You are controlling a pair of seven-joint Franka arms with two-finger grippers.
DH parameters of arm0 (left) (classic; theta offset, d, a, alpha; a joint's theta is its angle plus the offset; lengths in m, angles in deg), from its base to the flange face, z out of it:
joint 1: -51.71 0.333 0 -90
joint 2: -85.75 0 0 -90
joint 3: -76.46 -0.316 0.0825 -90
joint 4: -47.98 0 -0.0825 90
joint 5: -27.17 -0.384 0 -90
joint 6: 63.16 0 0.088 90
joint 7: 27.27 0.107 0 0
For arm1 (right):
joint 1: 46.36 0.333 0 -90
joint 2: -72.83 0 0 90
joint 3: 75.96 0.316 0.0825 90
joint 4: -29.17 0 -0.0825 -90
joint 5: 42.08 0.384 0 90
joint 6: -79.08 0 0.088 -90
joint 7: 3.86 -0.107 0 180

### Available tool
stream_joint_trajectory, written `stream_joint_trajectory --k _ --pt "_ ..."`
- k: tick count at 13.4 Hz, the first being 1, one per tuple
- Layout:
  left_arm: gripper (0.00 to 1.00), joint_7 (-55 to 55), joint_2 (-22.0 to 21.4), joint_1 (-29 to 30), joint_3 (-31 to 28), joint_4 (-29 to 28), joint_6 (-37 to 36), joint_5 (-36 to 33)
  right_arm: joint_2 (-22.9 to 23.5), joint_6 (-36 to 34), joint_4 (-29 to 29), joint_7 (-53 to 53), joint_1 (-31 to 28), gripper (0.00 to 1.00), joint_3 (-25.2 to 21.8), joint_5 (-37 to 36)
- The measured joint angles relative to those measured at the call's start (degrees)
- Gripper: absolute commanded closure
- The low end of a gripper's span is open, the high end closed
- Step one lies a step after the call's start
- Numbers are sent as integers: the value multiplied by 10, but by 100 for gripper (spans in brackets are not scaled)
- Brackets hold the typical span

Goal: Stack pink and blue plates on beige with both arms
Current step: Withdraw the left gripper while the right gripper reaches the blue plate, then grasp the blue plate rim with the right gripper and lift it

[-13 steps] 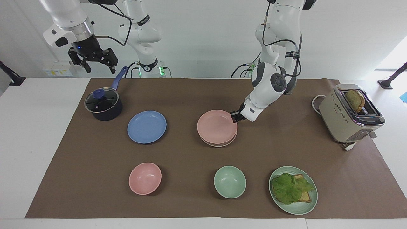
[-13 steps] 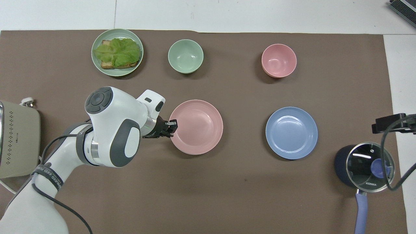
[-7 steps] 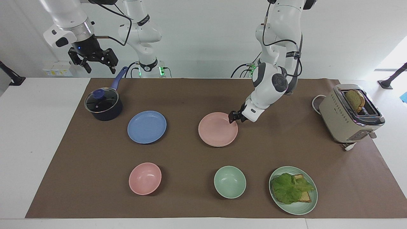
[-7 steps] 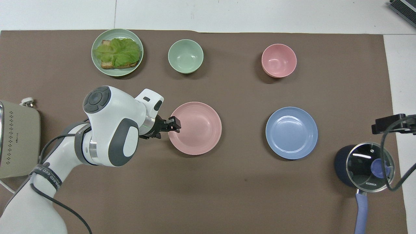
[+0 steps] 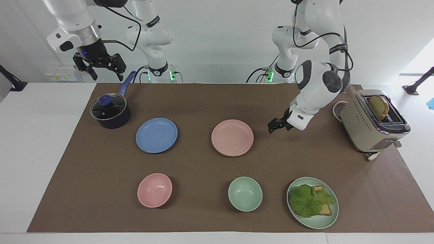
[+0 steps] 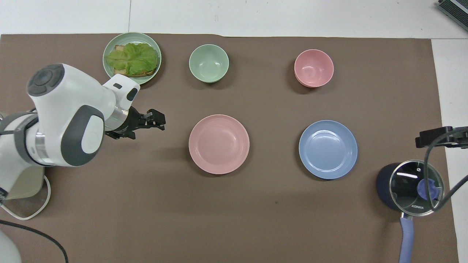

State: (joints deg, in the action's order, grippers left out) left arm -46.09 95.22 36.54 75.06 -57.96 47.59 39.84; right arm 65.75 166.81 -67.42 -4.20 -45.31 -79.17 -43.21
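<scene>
- The round matte pale pink plate lies on the cream-beige plate, whose rim only the facing view shows.
- The left gripper, fingers released, is beside the pink plate toward the left arm's end.
- The right gripper, spread open, hangs over the dark lidded saucepan; the overhead view shows just its tip.

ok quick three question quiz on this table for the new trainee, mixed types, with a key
1. True or false: the blue plate already sits on the pink plate.
2. What lies directly under the pink plate? A) bare mat B) the beige plate C) the green bowl
3. Fill in: the left gripper hangs open beside the pink plate, toward the ____.

Key: 1 false, the blue plate lies alone on the mat beside the pot, with the right gripper open above the pot. 2 B, only its rim shows. 3 toaster.
</scene>
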Motion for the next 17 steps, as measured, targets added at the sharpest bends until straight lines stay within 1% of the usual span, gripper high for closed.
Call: stream_joint_trajectory --k 3,5,7,10,12,15,17 --pt "0 50 -13 48 -1 60 -84 -43 4 70 -71 0 2 0 4 0" --pt "0 100 -27 78 -3 88 -109 -75 16 121 -120 13 4 0 5 1" --pt "0 132 -41 97 -3 105 -127 -95 40 176 -166 46 4 0 5 14" --pt "0 149 -49 103 -2 151 -166 -113 74 286 -240 86 3 0 5 24" --pt "0 149 -55 103 -3 179 -189 -115 91 335 -274 101 0 0 4 30" --pt "0 149 -82 104 -5 187 -203 -115 105 377 -311 109 -4 0 2 32" --pt "0 149 -88 104 -5 187 -206 -115 119 395 -326 119 -12 0 2 32"
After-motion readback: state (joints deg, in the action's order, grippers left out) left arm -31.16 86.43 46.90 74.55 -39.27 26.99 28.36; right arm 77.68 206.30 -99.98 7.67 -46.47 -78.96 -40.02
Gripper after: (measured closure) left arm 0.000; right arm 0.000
